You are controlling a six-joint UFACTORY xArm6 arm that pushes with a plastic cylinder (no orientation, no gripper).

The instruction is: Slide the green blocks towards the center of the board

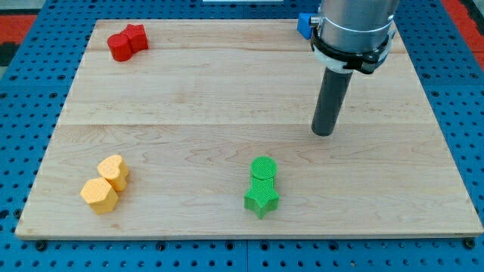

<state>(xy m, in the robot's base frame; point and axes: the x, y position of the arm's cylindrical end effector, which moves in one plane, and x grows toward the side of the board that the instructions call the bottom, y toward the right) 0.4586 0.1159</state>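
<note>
A green round block (263,168) and a green star block (261,199) sit touching each other near the view's bottom, a little right of the middle, the star below the round one. My tip (324,133) rests on the board, up and to the right of the green round block and apart from it. The rod rises from the tip into the arm at the view's top right.
Two red blocks (126,41) touch at the view's top left. A yellow heart block (114,170) and a yellow hexagon block (99,196) touch at the bottom left. A blue block (304,24) shows partly behind the arm at the top. The wooden board (227,91) lies on a blue pegboard.
</note>
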